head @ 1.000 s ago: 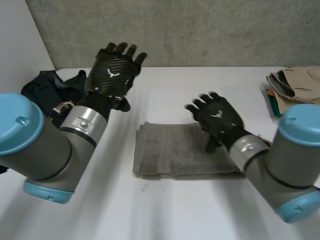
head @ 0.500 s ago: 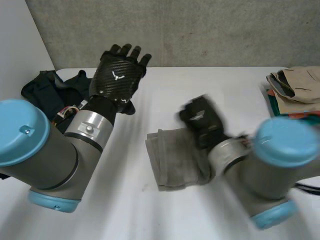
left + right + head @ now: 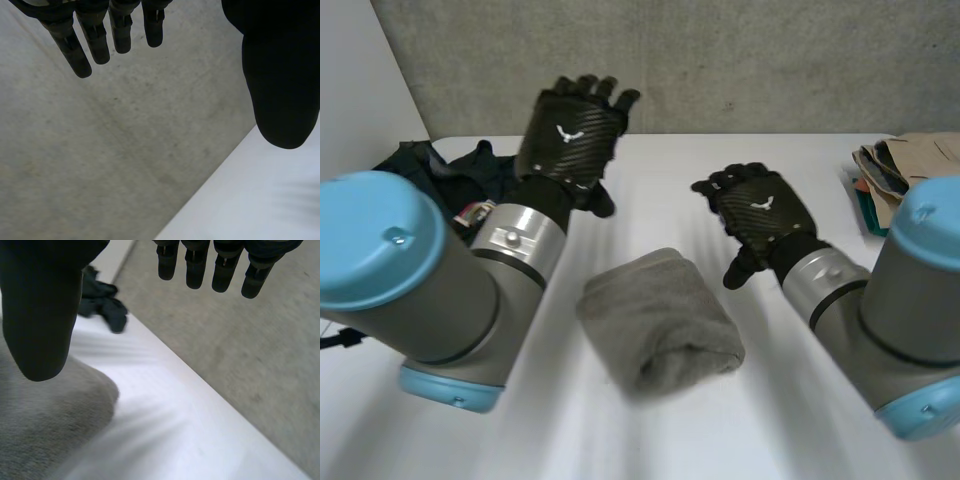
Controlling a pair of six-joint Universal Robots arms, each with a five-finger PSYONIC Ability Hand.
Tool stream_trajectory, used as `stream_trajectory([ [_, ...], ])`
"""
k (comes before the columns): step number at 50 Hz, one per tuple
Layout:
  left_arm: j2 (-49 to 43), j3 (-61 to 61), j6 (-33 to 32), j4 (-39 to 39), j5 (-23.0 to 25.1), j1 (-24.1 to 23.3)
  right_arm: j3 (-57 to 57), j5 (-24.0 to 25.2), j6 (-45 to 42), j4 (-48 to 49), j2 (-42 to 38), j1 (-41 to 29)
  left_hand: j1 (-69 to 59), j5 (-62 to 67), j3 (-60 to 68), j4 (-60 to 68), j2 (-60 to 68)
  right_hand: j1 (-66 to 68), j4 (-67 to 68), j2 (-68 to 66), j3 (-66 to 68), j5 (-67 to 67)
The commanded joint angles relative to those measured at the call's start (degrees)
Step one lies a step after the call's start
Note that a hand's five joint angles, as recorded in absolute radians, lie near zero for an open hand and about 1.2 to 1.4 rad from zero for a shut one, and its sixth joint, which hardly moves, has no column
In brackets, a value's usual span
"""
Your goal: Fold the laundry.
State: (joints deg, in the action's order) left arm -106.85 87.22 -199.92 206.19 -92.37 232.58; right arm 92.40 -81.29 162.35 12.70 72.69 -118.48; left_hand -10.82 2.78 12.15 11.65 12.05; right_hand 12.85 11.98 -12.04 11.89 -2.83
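— Fingers, left hand [image 3: 570,135]: state?
— Straight and a little apart, thumb standing wide of them, nothing between. The hand is raised beyond the towel [image 3: 660,320], off its far left side, well apart from it.

— Right hand [image 3: 760,215]?
— Fingers relaxed and apart, thumb off to one side, nothing gripped. It is just beyond the towel's far right corner, near it but not touching.

— Item: towel?
— One, grey, folded into a thick bundle. It lies askew on the table [image 3: 670,170], between the two arms. Its near end is rounded and thick. In the right wrist view one soft edge of it lies under the thumb, with white table running on past it.

— Room round it?
— Bare table borders the towel on every side. The widest strip lies beyond it and runs to the table's far edge, which meets a grey wall [image 3: 750,60]. A narrower strip runs along its near side.

— Other stock?
— Dark clothes [image 3: 430,170], heaped, well to the towel's left, beside the left arm at the table's side edge. Folded pile [image 3: 910,165], tan on top, well to the towel's right, near the far edge. Bare table separates each from the towel.
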Motion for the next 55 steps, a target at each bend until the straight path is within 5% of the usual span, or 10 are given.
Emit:
stream_trajectory([
  [1, -5.21, -5.3, 7.6, -10.97, -6.67, -5.2, -6.52, 0.86, 5.61, -11.98, -2.71, 1.06, -1.24, -0.71, -0.08, 0.41, 0.01, -2.85, -1.98, 2.04, -1.89, 2.83],
  [10, -8.9, -5.66, 17.88, -20.47, -16.07, -10.56, -16.11, 8.95, 5.35, -22.63, -10.89, 0.18, -1.41, -0.55, 0.08, 0.58, 0.18, -2.85, -1.98, 2.04, -1.89, 2.83],
  [18, -13.47, -4.96, 21.85, -24.87, -16.96, -13.2, -22.0, 9.31, 2.81, -29.58, -19.78, -0.08, -1.41, -0.55, 0.08, 0.58, 0.18, -2.85, -1.98, 2.04, -1.89, 2.83],
  [28, -19.36, -6.19, 21.41, -28.04, -18.45, -12.59, -19.46, -1.15, -6.95, -23.96, -21.54, 0.01, -2.08, 0.13, 0.76, 1.26, 0.85, -2.85, -1.98, 2.04, -1.89, 2.83],
  [38, -16.56, -7.41, 17.02, -28.83, -17.93, -11.45, -14.71, -0.19, -7.66, -16.05, -19.17, 0.45, -1.92, -0.04, 0.59, 1.09, 0.69, -2.85, -1.98, 2.04, -1.89, 2.83],
  [43, -13.31, -10.05, 14.12, -28.65, -17.05, -8.99, -7.88, 0.43, -8.27, -9.48, -11.55, -0.08, -1.24, -0.71, -0.08, 0.42, 0.01, -2.85, -1.98, 2.04, -1.89, 2.83],
  [47, -9.35, -13.74, 12.45, -28.48, -12.32, -6.53, -0.41, 0.78, -9.94, -3.93, -4.6, -0.34, -1.07, -0.88, -0.25, 0.25, -0.16, -2.85, -1.98, 2.04, -1.89, 2.83],
  [55, -6.71, -22.18, 8.93, -29.18, 11.31, -0.55, 13.13, 1.74, -13.54, 0.73, -1.15, -0.26, -1.24, -0.72, -0.09, 0.41, 0.01, -2.85, -1.98, 2.04, -1.89, 2.83],
])
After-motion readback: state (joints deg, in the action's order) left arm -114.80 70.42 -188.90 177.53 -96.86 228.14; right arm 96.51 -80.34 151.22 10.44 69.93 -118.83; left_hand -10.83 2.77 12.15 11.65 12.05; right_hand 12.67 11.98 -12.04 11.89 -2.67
